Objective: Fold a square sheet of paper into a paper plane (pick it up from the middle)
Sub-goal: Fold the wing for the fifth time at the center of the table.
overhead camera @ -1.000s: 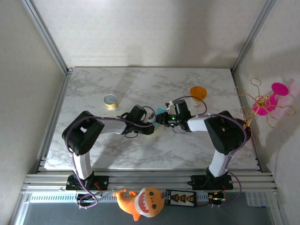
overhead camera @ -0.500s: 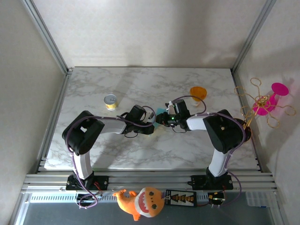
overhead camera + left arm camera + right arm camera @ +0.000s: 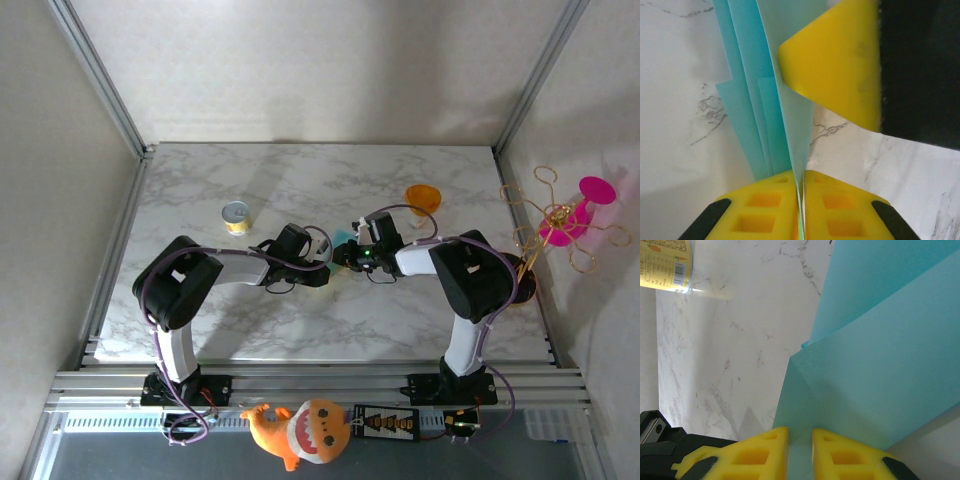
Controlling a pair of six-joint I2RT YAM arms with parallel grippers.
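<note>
The left gripper (image 3: 801,179) has its yellow pads (image 3: 765,205), moulded with square pockets, pressed almost flush together. The thin edge of the teal-blue paper (image 3: 755,90) is nipped in the seam between them. From that pinch the paper fans out in several smooth, flat layers with crisp straight folds, standing on edge over the white, grey-veined marble table (image 3: 680,125). The right gripper (image 3: 800,434) leaves only a narrow slot between its yellow pads. A folded corner of the same sheet runs down into that slot, but it does not grip it, and one of its wedge-shaped pads shows just beside the sheet in the left wrist view. From above, the two grippers meet nose to nose mid-table, and the paper is a mere teal sliver between them, its outline hard to judge. A yellow can (image 3: 236,216) stands well apart on the left. An orange cup (image 3: 422,197) sits farther back on the right, and neither crowds the grip.
</note>
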